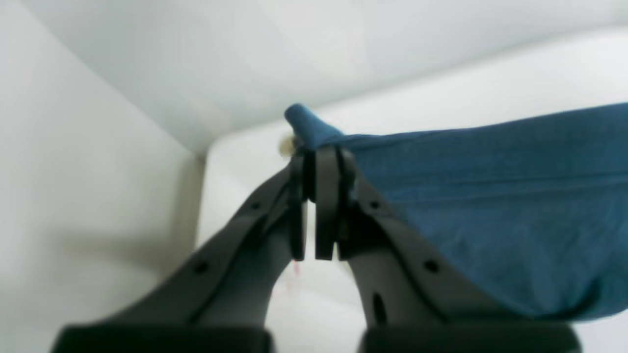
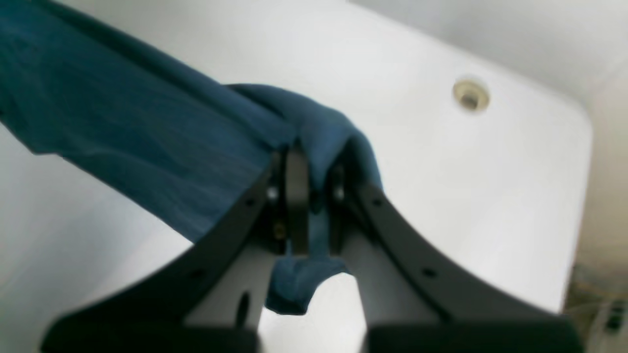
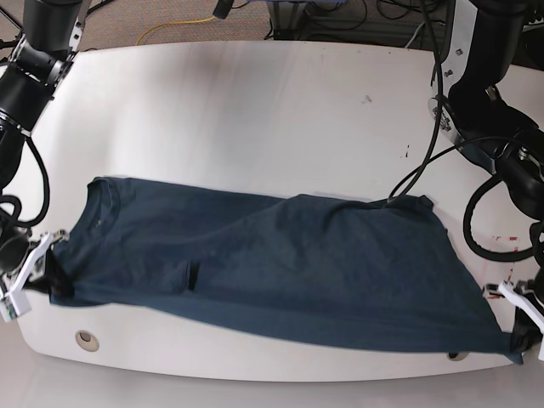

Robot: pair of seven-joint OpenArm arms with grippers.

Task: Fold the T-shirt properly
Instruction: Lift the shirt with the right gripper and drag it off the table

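Observation:
The T-shirt (image 3: 272, 263), dark navy-teal and wrinkled, is held up over the white table (image 3: 255, 119), stretched between both arms. My left gripper (image 1: 318, 162) is shut on a bunched corner of the T-shirt (image 1: 490, 196), whose cloth runs off to the right; in the base view this gripper (image 3: 520, 340) sits at the shirt's lower right corner. My right gripper (image 2: 309, 196) is shut on a fold of the T-shirt (image 2: 147, 132), with cloth hanging down between the fingers; in the base view this gripper (image 3: 47, 276) is at the shirt's left edge, near the neck.
A round grommet hole (image 3: 84, 340) is in the table near the front left corner, also seen as the grommet hole (image 2: 470, 95). Both grippers are close to the table's front edge. Cables (image 3: 170, 30) lie on the floor behind the table.

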